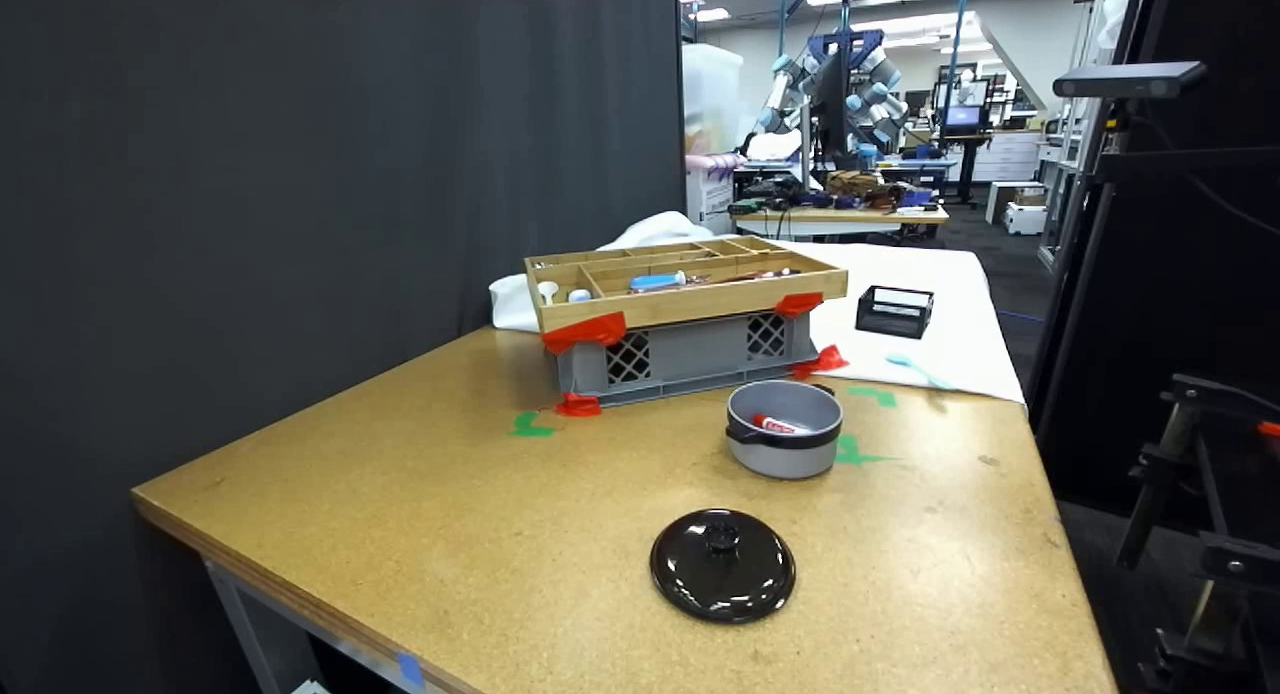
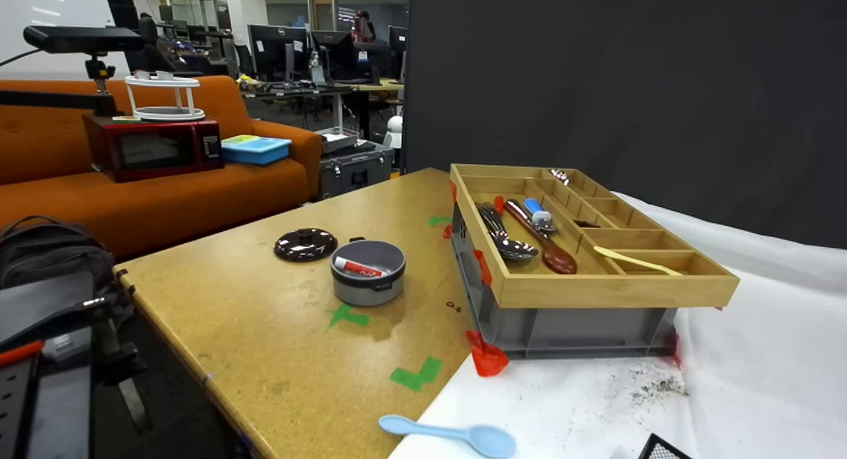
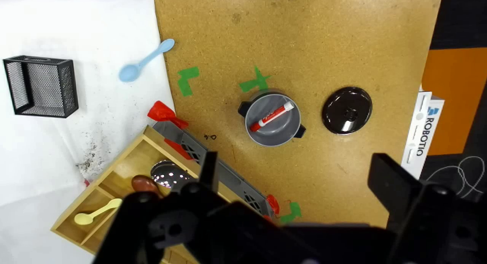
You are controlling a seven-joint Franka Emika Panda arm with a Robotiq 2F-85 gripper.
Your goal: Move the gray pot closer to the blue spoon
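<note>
gray pot (image 1: 785, 461) on wood tbl (image 1: 400, 474), apart from blue spoon (image 2: 463, 434)
in an exterior view: pot nr gray crate (image 1: 700, 352), black lid (image 1: 722, 579) off, nr it; in an exterior view: red-white marker (image 2: 359, 268) in pot, spoon partly on white cloth (image 2: 549, 393); wrist view: pot btwn spoon & lid, gripper (image 3: 295, 163) unclenched, jaws wide apart.

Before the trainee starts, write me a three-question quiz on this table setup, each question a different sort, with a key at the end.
1. What lies inside the gray pot?
2. True or false: in the wrist view, the black lid lies nearer the gray pot than the blue spoon does.
3. The gripper is: a) shut on the gray pot; b) open; c) shut on the black lid.

Key: 1. A red-and-white marker. 2. True. 3. b.
</note>
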